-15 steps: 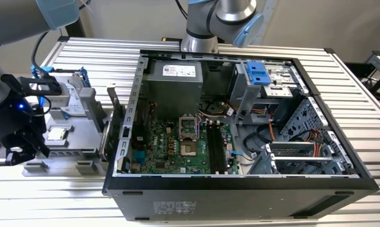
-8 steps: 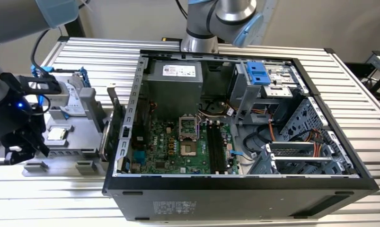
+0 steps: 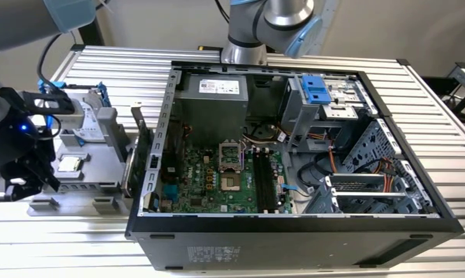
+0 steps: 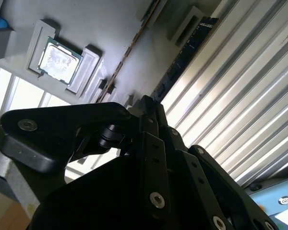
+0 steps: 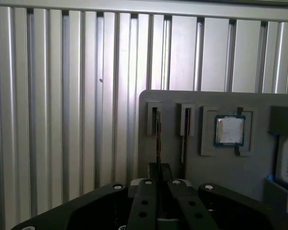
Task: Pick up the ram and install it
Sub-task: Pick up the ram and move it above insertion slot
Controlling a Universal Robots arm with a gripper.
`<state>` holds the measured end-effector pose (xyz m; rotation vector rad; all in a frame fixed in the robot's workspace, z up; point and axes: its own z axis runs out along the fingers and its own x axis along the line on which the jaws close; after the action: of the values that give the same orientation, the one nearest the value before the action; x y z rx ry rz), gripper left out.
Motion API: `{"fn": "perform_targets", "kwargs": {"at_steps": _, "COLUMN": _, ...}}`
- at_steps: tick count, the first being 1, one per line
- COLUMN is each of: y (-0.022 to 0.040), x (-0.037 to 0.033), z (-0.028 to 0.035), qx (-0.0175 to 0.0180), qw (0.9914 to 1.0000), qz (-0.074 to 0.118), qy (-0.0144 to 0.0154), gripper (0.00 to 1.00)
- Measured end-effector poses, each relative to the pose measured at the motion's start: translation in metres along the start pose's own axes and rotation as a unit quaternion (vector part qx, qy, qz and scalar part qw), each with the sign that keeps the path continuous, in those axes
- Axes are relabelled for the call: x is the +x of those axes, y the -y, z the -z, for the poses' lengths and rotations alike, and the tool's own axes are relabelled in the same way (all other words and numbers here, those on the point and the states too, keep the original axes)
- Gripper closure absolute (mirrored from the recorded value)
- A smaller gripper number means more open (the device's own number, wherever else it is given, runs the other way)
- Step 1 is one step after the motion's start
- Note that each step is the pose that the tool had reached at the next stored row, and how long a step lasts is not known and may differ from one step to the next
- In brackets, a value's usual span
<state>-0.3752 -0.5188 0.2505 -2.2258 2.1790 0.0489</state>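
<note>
Claw (image 5: 159,165) fingers drawn almost together, closed on the thin top edge of the ram (image 5: 157,134). Ram is upright above the outermost slot of the grey holder (image 5: 259,163), beside the bare table (image 5: 62,120).

First wrist view: two slots edge-on, a second thin card (image 5: 184,143) in the one next to the ram, then a square processor chip (image 5: 229,130) in its own pocket.

Second wrist view: claw (image 4: 150,100) seen along its linkage, and the ram's (image 4: 187,52) dark bluish face with chips, running up from the fingertips. Chip (image 4: 59,58) lies past the thin card (image 4: 129,48).

Exterior view: arm (image 3: 8,133) over the holder (image 3: 77,194) at the exterior view's left, with a silver drive with blue handles (image 3: 93,124) behind. Open computer case (image 3: 294,231) just beside it, motherboard (image 3: 209,185) flat inside, black slots (image 3: 264,179) bare.

Surface is ribbed aluminium table (image 3: 449,133), pale wall behind.

White stickers on the power supply (image 3: 216,87) and the case front; print too small to make out.
</note>
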Motion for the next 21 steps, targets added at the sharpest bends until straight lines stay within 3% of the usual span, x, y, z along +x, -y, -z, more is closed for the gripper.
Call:
{"fn": "perform_targets", "kwargs": {"at_steps": 8, "y": 0.0000, "x": -0.0002, "z": 0.0047, "qx": 0.0000, "qw": 1.00000, "qz": 0.000, "qy": 0.0000, "gripper": 1.00}}
{"fn": "perform_targets", "kwargs": {"at_steps": 21, "y": -0.0001, "x": -0.0011, "z": 0.0282, "qx": 0.0000, "qw": 1.00000, "qz": 0.000, "qy": 0.0000, "gripper": 1.00}}
